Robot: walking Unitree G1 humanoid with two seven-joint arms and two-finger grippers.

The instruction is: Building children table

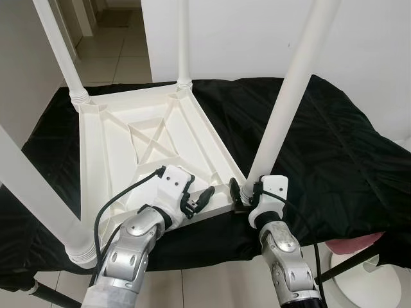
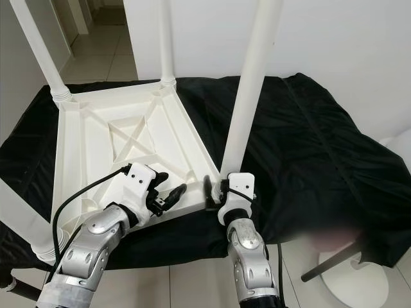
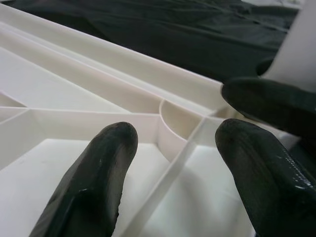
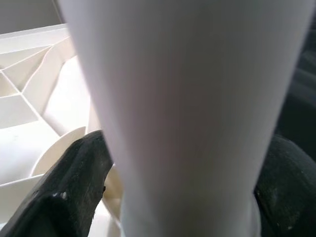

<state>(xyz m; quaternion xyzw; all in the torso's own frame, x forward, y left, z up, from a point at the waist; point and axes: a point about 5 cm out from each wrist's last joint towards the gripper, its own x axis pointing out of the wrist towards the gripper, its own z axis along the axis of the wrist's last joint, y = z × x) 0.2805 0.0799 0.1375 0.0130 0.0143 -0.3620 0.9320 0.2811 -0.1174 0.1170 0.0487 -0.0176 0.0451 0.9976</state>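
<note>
While the right gripper (image 1: 242, 192) clamps the near leg (image 1: 287, 96) at its corner socket on the upturned tabletop (image 1: 128, 147) (on black cloth (image 1: 334, 147)), left gripper (image 1: 198, 200) hovers spread beside it; a skewed push could jam it.

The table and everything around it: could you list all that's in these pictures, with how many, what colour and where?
Table top: one, white, upside down on the black cloth, ribbed underside up.
Table legs: four, white, standing up from the corners.
Black cloth: one, draped under the table.
Tiled floor: pale, beyond the cloth.
White round stand: one, on the floor at the robot's right.
Left gripper: black fingers open, over the near edge.
Right gripper: black fingers shut on the near right leg's base.
</note>
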